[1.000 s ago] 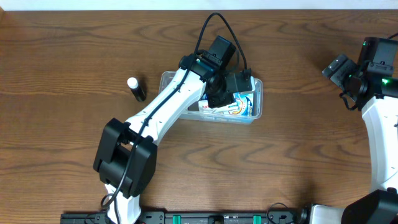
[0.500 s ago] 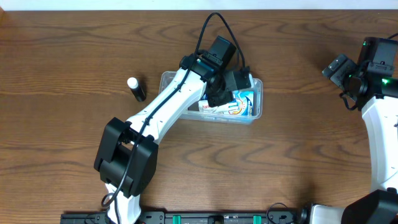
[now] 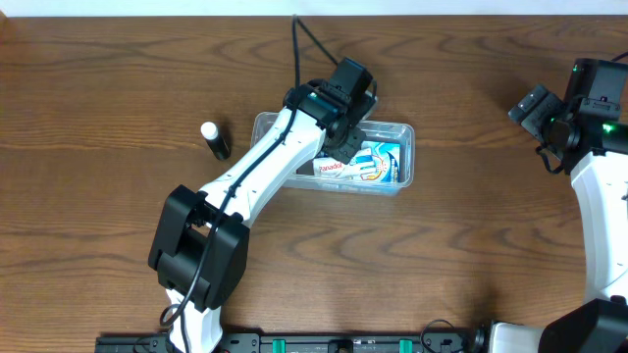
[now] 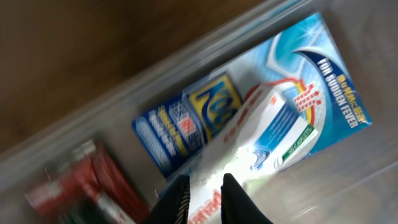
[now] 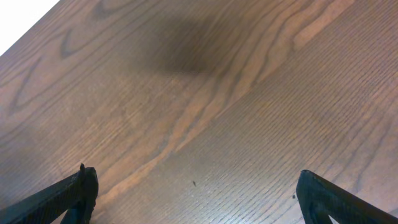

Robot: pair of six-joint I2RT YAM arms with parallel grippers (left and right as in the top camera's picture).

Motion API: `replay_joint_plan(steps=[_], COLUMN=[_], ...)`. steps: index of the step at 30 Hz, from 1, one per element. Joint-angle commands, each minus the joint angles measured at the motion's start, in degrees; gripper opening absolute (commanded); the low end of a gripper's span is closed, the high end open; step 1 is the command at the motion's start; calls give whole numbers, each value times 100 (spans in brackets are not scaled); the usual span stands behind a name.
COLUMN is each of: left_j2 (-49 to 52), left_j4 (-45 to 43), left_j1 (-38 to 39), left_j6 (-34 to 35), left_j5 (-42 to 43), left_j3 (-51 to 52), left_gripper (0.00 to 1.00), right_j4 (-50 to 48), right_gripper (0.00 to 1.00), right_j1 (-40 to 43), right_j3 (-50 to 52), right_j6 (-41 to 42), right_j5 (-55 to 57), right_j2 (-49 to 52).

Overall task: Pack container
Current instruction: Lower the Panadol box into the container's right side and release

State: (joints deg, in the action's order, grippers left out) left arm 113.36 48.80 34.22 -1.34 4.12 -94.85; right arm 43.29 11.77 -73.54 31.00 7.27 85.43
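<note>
Clear container [image 3: 400, 131]; blue-white box [image 3: 378, 162]; black, white-capped tube [image 3: 217, 145]; brown wood-grained table [image 3: 98, 78].

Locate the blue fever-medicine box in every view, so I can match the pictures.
Overhead: the blue box lies in the right half of the container, just right of picture centre.
Left wrist: upper right, lettered "FOR SUDDEN FEVER", with a white box overlapping it.
Right wrist: not in it; only the table shows.
Shared landmark: the container's clear wall, seen in the overhead and left wrist views.
</note>
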Motion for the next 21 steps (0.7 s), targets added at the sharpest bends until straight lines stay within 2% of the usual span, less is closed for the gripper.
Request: replay_joint_plan(steps=[1,3,6,21], left_j2=[-157,-157,-155,-116], left_j4=[332,654,1058,844], left_j1=[-74,-155,-260,-302], left_j6=[1722,2474,3147,3930], left_j5=[-105,-103,-105,-678], left_j3=[33,35,52,439], left_gripper=[14,7,6,6], right_j4=[7,7,4,7], right_gripper=[99,99,99,99], right_j1=[26,26,26,26], right_j3=[-55,-55,-55,-55], right_j6=[42,44,44,42], right_j5=[22,22,22,22], right_j2=[-107,-107,-107,-107])
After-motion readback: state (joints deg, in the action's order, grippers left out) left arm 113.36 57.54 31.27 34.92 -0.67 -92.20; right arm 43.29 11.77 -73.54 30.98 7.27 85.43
